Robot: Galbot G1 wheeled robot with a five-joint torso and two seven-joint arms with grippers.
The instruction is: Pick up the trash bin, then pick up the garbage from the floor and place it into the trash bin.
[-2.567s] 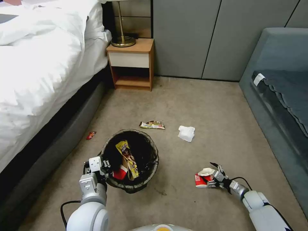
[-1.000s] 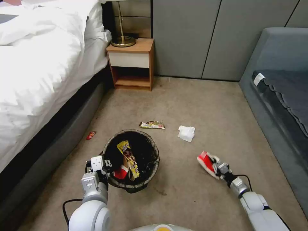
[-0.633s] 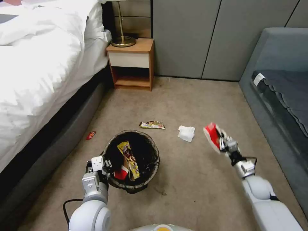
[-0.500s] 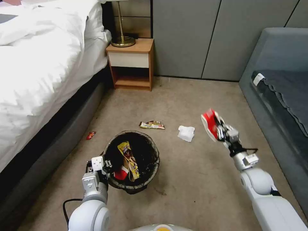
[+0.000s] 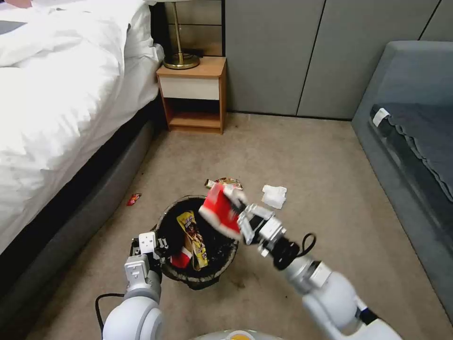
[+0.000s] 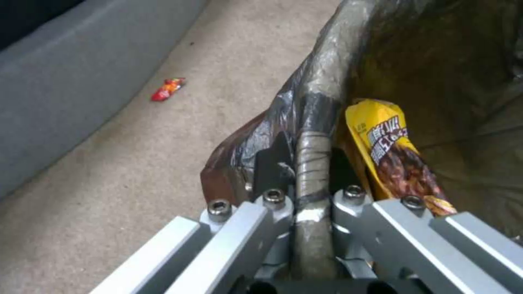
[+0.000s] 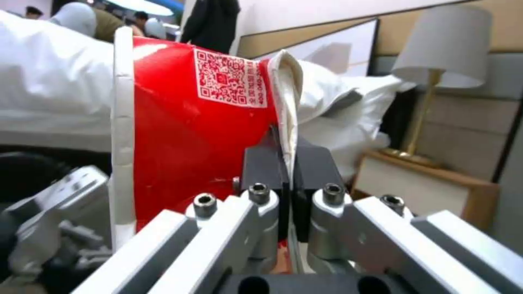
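The left gripper [image 5: 158, 245] stays clamped on the trash bin [image 5: 198, 278] rim at nine o'clock. The right gripper [image 5: 239, 218], pinching a red carton [image 5: 219, 210], has swung from the floor to above the bin's one o'clock edge, seemingly ready to drop. A tissue [image 5: 274, 195] lies beyond.

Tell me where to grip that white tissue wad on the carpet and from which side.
Grip the white tissue wad across its raised, crumpled middle, coming straight down from above. It lies low on the carpet with open floor all round, so a side approach would likely just push it.
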